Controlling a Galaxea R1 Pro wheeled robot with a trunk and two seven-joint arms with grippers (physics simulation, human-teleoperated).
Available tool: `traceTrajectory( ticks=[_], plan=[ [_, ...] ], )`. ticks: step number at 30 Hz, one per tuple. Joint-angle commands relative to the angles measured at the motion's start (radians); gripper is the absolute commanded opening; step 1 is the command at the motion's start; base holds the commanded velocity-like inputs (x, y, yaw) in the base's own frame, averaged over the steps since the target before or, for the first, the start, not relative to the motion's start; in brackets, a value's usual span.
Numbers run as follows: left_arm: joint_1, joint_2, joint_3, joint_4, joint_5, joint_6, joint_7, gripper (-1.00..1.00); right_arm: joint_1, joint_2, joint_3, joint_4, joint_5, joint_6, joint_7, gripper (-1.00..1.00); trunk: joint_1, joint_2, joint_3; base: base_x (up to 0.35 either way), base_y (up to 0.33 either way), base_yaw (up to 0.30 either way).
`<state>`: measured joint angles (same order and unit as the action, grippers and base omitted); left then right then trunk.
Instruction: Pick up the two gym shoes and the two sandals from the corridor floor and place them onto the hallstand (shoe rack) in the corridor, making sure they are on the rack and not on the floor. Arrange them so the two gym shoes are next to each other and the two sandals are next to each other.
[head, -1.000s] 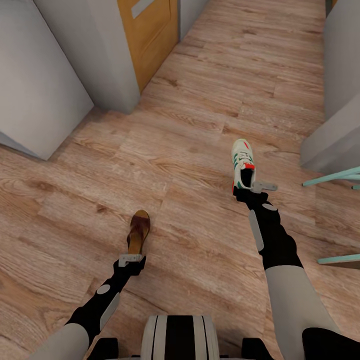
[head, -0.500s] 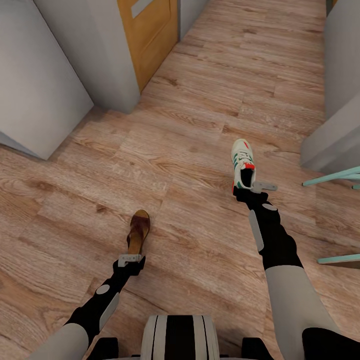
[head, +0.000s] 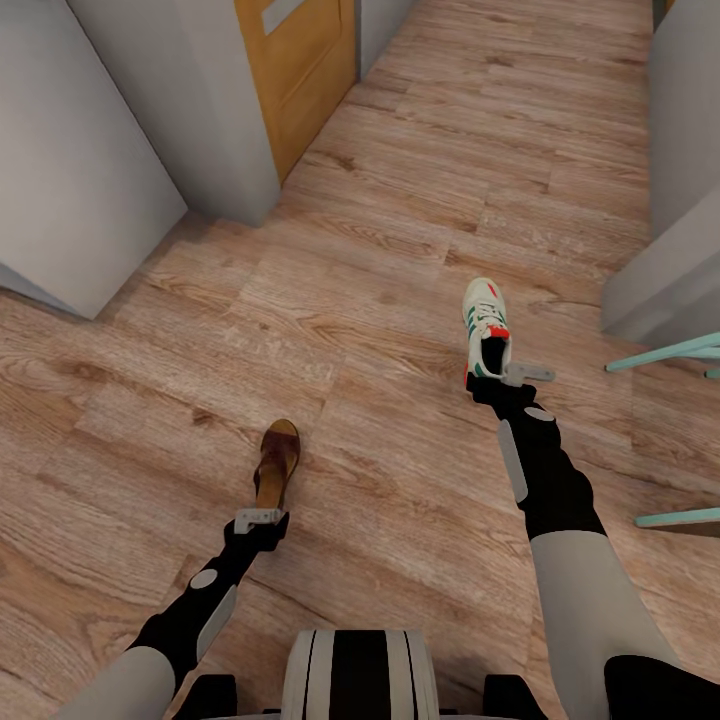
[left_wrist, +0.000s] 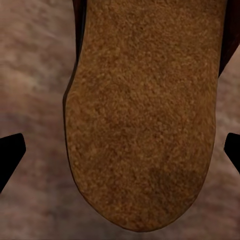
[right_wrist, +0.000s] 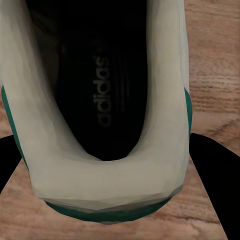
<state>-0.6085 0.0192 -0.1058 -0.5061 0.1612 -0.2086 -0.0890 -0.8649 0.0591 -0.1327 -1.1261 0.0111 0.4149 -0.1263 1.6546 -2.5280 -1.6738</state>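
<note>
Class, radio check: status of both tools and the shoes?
Left tool at sandal heel, grip unclear. Right tool at gym shoe heel, grip unclear. Both over corridor floor. Path ahead open.

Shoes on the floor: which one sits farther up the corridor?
The white gym shoe, at the right gripper. The brown sandal, at the left gripper, lies nearer the robot.

The heel of a white sneaker (right_wrist: 107, 175) with a green band along its lower edge sits between the two black jaws, one on each side. Its dark insole bears "adidas" lettering. Wood-grain floor (right_wrist: 212, 60) lies beneath the shoe.
</note>
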Motion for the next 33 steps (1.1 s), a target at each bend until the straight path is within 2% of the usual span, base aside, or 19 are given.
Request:
traceTrajectory(
  ticks=[1, 4, 5, 33],
  plan=[
    [0.000, 0.001, -0.006, 0.002, 0.011, -0.004, -0.001, 1.00, 0.000, 0.001, -0.001, -0.001, 0.001, 0.005, -0.001, -1.00, 0.000, 0.000, 0.000, 0.000, 0.000, 0.000],
    [0.000, 0.002, -0.006, 0.005, 0.011, -0.007, 0.005, 1.00, 0.000, 0.001, -0.001, -0.001, 0.001, 0.005, -0.002, -1.00, 0.000, 0.000, 0.000, 0.000, 0.000, 0.000],
    [0.000, 0.002, -0.006, 0.006, 0.011, -0.008, 0.008, -1.00, -0.001, 0.001, -0.001, -0.001, 0.001, 0.005, -0.002, -1.00, 0.000, 0.000, 0.000, 0.000, 0.000, 0.000],
    [0.000, 0.001, -0.006, 0.006, 0.011, -0.009, 0.014, -1.00, 0.000, 0.001, -0.002, -0.002, 0.001, 0.005, -0.002, -1.00, 0.000, 0.000, 0.000, 0.000, 0.000, 0.000]
  ],
)
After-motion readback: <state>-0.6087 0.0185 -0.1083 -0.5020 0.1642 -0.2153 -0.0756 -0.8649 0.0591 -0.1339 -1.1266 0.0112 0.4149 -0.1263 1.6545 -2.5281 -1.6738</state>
